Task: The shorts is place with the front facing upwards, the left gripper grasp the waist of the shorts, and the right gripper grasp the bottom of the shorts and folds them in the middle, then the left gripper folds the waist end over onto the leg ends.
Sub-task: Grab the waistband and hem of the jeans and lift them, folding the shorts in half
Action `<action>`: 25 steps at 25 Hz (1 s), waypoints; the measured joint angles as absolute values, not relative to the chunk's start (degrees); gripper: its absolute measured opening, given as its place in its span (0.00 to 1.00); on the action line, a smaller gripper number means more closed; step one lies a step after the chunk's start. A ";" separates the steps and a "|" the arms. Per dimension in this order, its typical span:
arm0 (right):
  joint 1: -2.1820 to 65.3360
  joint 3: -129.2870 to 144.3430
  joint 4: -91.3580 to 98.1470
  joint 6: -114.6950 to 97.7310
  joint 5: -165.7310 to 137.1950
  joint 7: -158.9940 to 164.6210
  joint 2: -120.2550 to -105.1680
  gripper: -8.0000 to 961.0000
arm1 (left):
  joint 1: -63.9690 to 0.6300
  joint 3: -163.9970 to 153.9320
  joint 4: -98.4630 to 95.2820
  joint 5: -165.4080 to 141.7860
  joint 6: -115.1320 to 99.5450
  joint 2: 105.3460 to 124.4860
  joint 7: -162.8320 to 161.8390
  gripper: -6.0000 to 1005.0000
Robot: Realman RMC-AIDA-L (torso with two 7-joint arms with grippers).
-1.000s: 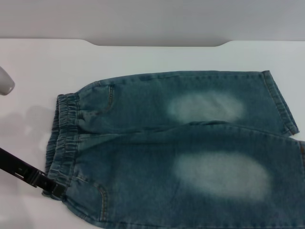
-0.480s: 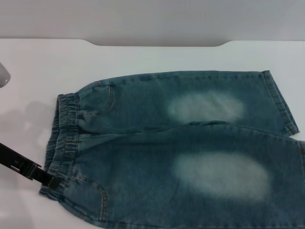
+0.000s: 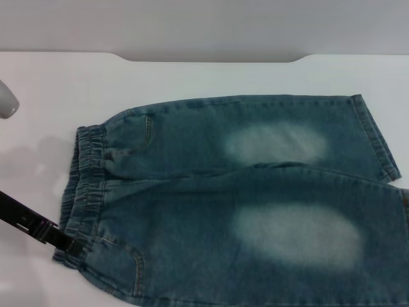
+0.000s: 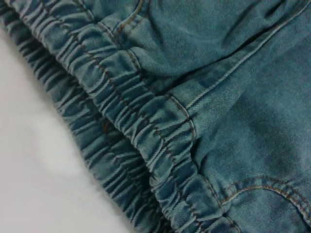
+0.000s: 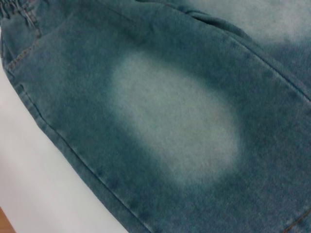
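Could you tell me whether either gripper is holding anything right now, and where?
The left gripper touches the shorts at the waist; a closed hold cannot be confirmed.

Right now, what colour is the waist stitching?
Orange-brown thread on the blue-green waist, clearest in the left wrist view.

Shorts [image 3: 255, 204]: blue-green denim, flat, faded patches up; ruched waist [image 3: 86, 185] left, hemmed leg ends [image 3: 377, 137] right.

Count, head view: one pair of denim shorts [image 3: 243, 198] on one white worktop [image 3: 57, 83]. Two legs, each with one pale faded patch: two patches in all [image 3: 276, 142] [image 3: 295, 235]. One gathered waistband [image 3: 86, 185]. One black gripper [image 3: 67, 244] seen, at the waistband's near corner.
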State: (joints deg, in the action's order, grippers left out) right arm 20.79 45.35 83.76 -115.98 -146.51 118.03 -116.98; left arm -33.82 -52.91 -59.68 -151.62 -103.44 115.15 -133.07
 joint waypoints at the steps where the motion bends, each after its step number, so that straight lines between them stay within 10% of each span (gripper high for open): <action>1: 20.78 45.38 83.76 -115.98 -146.51 118.03 -116.98 0.55 | -33.79 -52.91 -59.68 -151.66 -103.45 115.19 -133.07 0.57; 25: 21.12 45.53 83.66 -115.93 -146.51 117.85 -116.98 0.55 | -33.90 -53.53 -59.09 -153.28 -102.93 115.45 -133.07 0.56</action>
State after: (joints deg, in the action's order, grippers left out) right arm 21.12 45.53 83.66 -115.93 -146.51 117.85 -116.98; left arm -33.90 -53.53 -59.09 -153.28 -102.93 115.45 -133.07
